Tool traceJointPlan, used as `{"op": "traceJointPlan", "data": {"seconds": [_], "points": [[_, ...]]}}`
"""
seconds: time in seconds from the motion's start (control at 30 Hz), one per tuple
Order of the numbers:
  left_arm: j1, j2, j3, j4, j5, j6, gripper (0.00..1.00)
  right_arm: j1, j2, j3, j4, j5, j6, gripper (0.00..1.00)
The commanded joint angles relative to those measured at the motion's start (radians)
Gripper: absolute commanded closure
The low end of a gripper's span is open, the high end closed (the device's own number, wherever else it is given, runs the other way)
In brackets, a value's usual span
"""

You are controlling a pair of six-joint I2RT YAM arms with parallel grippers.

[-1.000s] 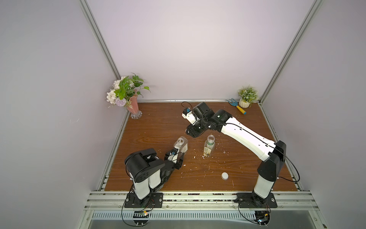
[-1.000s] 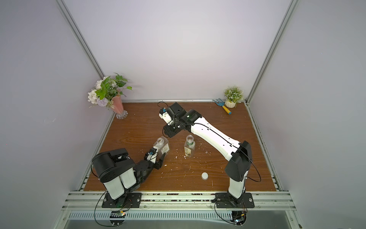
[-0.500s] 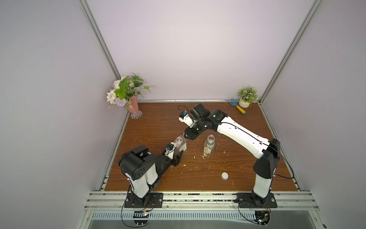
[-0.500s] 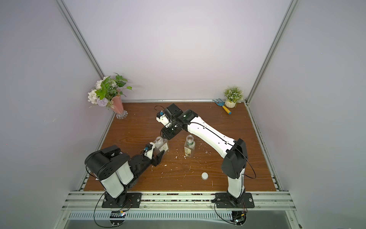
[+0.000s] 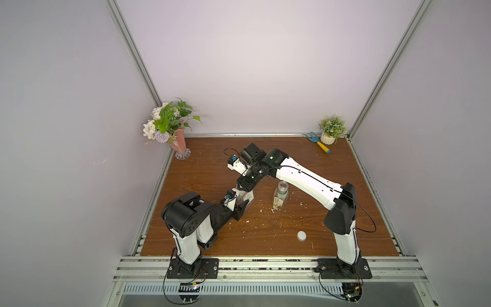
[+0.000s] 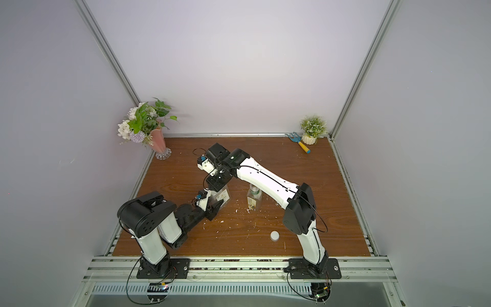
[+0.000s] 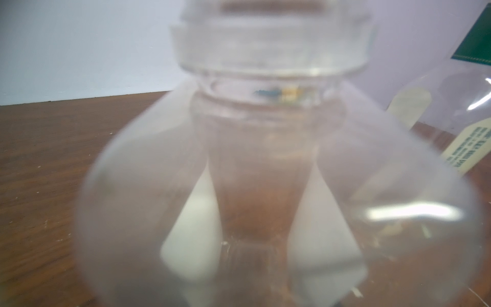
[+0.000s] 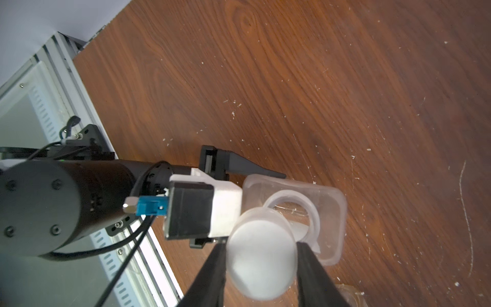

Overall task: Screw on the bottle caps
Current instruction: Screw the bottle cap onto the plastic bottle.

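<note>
The squarish clear bottle (image 5: 248,198) (image 6: 225,196) (image 8: 329,212) stands uncapped on the wooden table, filling the left wrist view (image 7: 265,159). My left gripper (image 5: 241,204) (image 6: 215,204) reaches in low, its fingers on either side of the bottle. One finger (image 8: 255,170) lies along the bottle's wall; the other is hidden. My right gripper (image 5: 244,186) (image 6: 216,187) (image 8: 261,244) hangs just above, shut on a white bottle cap (image 8: 261,255) close over the open neck (image 8: 309,204), a little off-centre. The round bottle (image 5: 281,198) (image 6: 254,198) (image 7: 465,106) stands uncapped to the right. A second bottle cap (image 5: 301,235) (image 6: 274,235) lies near the front.
A pink vase of flowers (image 5: 178,141) stands in the back left corner. A small potted plant (image 5: 330,131) and a blue garden fork (image 5: 318,143) are at the back right. White crumbs are scattered over the table (image 5: 332,164). A metal rail (image 5: 265,265) runs along the front.
My right arm has carried the cap forward and down, from behind the bottles to just over the squarish bottle. My left gripper's fingers have narrowed round that bottle.
</note>
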Motion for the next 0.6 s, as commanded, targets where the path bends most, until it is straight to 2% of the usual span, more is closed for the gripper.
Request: {"op": "traceJointPlan", "data": {"seconds": [0.0,0.17,0.57], "points": [[0.009,0.014,0.000,0.202,0.041,0.012,0.54,-0.003,-0.022,0.038,-0.030,0.045,-0.018,0.74],[0.009,0.021,0.001,0.201,0.073,0.023,0.61,-0.003,-0.048,0.027,-0.034,0.082,-0.022,0.74],[-0.004,0.023,-0.005,0.202,0.095,0.051,0.65,-0.003,-0.051,0.001,-0.040,0.094,-0.026,0.74]]}}
